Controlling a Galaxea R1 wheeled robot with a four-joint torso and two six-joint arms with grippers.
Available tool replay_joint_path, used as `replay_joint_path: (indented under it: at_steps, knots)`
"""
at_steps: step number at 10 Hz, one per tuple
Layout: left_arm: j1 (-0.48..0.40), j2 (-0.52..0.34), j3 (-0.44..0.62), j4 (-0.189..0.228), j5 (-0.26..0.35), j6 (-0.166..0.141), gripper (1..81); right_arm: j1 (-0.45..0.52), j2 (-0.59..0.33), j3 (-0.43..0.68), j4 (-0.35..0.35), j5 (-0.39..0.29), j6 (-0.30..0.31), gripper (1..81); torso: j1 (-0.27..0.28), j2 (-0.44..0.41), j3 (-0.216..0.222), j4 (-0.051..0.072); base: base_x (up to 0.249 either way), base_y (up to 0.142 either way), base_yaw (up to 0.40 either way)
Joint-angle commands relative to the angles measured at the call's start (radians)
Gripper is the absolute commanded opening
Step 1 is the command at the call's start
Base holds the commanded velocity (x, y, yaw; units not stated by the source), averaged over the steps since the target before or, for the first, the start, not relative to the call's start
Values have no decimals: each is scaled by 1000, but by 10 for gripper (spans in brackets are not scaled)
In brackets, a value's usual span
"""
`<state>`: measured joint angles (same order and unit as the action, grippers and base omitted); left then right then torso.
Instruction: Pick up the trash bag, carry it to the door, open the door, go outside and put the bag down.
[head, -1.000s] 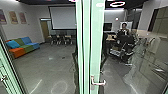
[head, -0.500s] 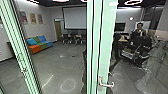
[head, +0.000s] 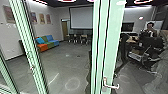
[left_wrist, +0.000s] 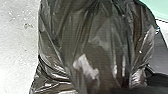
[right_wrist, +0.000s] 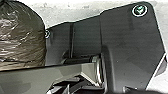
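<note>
- Since the earlier head frames the camera has swung left, sliding the room rightward; nothing in it clearly moved by itself.
- Left green door frame (head: 26, 45): too tight a turn could knock an arm or the load against it.
- Black plastic trash bag (left_wrist: 100, 47): bulging before the left wrist camera, and beside the robot's dark plate (right_wrist: 130, 37); rubbing there could tear the film. Whether either gripper is spread, pressed together or pinching it, I cannot tell; a weak hold would let it drop.
- Lever handle (head: 111, 86) on the right green door frame (head: 111, 45): passing too close could snag the bag.
- Counts, left to right: four wall pictures (head: 41, 19), one orange, green and blue sofa (head: 47, 44), one projection screen (head: 81, 18), chairs (head: 83, 38) too small to count, one person (head: 150, 27). Trash bag: one.
</note>
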<state>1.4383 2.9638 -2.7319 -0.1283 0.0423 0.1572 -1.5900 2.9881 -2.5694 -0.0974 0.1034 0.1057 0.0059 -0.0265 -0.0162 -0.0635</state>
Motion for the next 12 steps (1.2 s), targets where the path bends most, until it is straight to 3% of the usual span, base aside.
replay_joint_path:
  at_steps: [1, 12]
  knots:
    - [-60, -9, -5, 7, 54, 5, 10, 46, 5, 8, -1, -44, -3, 811, 0, 0, 0, 0, 0, 0, 121]
    - [-65, -8, -5, -8, 54, -4, 10, 49, -1, 11, 2, -30, 0, 811, 0, 0, 0, 0, 0, -13, 31]
